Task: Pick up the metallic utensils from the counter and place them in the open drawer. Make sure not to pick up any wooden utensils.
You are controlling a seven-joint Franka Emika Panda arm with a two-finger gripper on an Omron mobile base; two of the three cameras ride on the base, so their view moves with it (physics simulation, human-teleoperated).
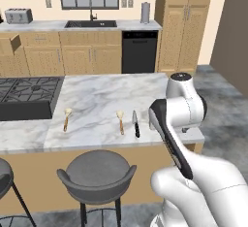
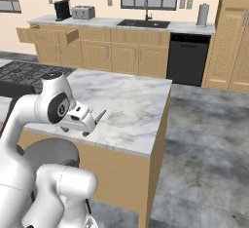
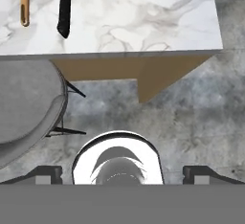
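Observation:
The black-handled metallic utensil lies near the front edge of the marbled counter, blade end pointing away. In the hand view its black handle shows at the top left. Two wooden utensils lie to its left, and one orange-brown handle sits beside the black one. My gripper hangs open and empty just outside the counter's front edge, to the right of the utensils. The open drawer juts from the back cabinets at the far left.
A black gas cooktop is set into the counter's left end. Two grey stools stand below the front edge. Along the back wall are a sink, a dishwasher and a toaster. Grey floor lies to the right.

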